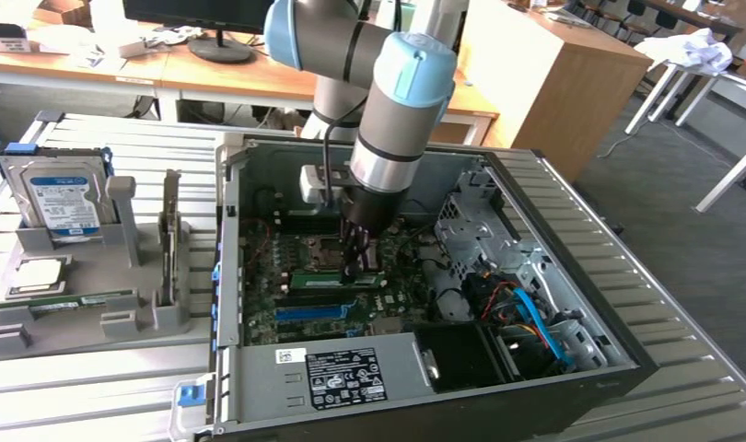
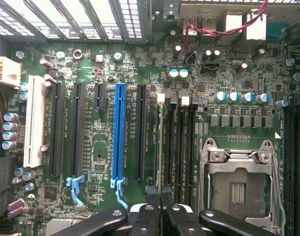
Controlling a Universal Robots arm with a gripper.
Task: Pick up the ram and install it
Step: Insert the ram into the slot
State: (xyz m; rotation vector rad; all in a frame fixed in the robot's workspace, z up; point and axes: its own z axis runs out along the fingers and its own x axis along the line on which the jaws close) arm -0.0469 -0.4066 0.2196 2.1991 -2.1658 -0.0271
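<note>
The tool (image 1: 355,267) reaches down inside the open computer case (image 1: 570,239), just above the motherboard (image 1: 302,285). In the wrist view its black fingers (image 2: 140,221) are pressed nearly together, pinching the top edge of the ram (image 2: 160,147), which is seen edge-on as a thin line standing in the first of the memory slots (image 2: 181,147), next to the empty processor socket (image 2: 238,182). How deep the stick sits in the slot is hard to make out, and its sticker and chips are hidden at this angle. The blue expansion slot (image 2: 119,132) lies to the other side. Outside the case, on the exterior view's left, a grey holder (image 1: 90,318) on the bench (image 1: 78,387) carries a hard drive (image 1: 56,198) and a processor chip (image 1: 35,274).
</note>
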